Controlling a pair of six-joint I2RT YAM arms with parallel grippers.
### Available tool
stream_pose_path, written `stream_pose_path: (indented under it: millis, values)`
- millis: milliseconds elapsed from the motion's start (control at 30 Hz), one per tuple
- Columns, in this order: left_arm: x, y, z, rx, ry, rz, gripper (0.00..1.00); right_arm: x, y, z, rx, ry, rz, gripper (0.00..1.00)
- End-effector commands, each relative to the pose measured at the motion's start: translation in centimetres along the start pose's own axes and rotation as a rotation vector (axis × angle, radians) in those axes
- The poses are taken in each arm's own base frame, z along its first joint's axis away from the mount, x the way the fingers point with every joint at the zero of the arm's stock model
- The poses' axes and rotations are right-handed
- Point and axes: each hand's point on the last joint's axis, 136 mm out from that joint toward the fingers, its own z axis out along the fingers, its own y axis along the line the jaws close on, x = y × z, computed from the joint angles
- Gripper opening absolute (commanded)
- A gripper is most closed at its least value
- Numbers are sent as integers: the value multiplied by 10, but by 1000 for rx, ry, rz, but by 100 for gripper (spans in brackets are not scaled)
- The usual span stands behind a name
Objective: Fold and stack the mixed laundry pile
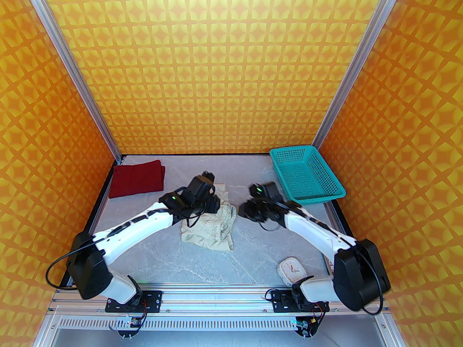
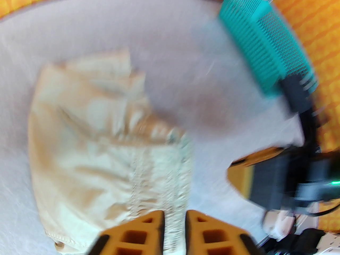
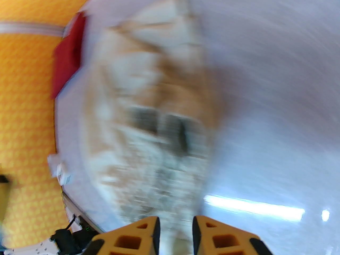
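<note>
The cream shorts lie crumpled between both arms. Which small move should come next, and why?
Probably, once both grip, pull the left end effector and right end effector apart to stretch the waistband flat: the cream shorts lie bunched, both sit at their waistband, and the red shirt already lies folded.

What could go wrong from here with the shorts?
1. The shorts lie bunched, with the left gripper and right gripper close together over the waistband. They could pinch several layers or bump each other.
2. Both wrist views are smeared by motion, so a grab may miss.
3. A pull toward the near edge could hit the clock.
</note>
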Motion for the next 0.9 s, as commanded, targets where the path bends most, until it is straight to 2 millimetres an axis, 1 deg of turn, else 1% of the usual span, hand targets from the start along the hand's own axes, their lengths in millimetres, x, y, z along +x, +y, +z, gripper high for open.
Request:
stream_pose_path:
  millis: [0,67,133,200,233,267,367,400,433,500,567,633,667,733,800,833,867]
  values:
    - [35,2,26,54,104,-10,8,-9,18,31,-68,39,27,21]
    - [47,8,36,60,121,-30,6,-13,16,53,-95,49,61,16]
    - [62,5,47,104,158,-38,6,-12,4,77,-89,77,96,13]
    - [82,1,61,133,221,-47,6,-12,-10,97,-59,100,109,10]
    - [92,0,66,140,248,-46,6,-12,-18,104,-36,106,115,9]
    - [103,-1,71,144,280,-48,6,-13,-31,110,-6,108,130,8]
    - [129,4,79,134,339,-63,5,-17,-62,118,33,100,175,6]
    - [135,8,80,129,349,-72,5,-17,-70,120,26,102,196,5]
    - [138,10,79,127,351,-76,6,-17,-73,122,9,107,206,5]
    - [137,9,75,134,342,-70,8,-15,-75,123,-11,121,199,6]
    - [129,6,66,144,325,-60,10,-16,-67,119,-27,141,169,7]
    - [114,2,53,154,293,-47,11,-21,-60,109,-24,130,132,10]
    - [103,-2,43,162,268,-40,11,-25,-54,102,-22,122,104,13]
    - [85,-2,24,170,222,-36,14,-33,-44,83,-7,98,54,20]
    - [69,9,8,161,181,-51,15,-37,-29,64,-10,75,0,22]
    - [63,18,4,149,167,-62,15,-39,-21,56,-15,64,-24,23]
    - [59,30,2,132,157,-73,15,-37,-12,50,-18,63,-46,23]
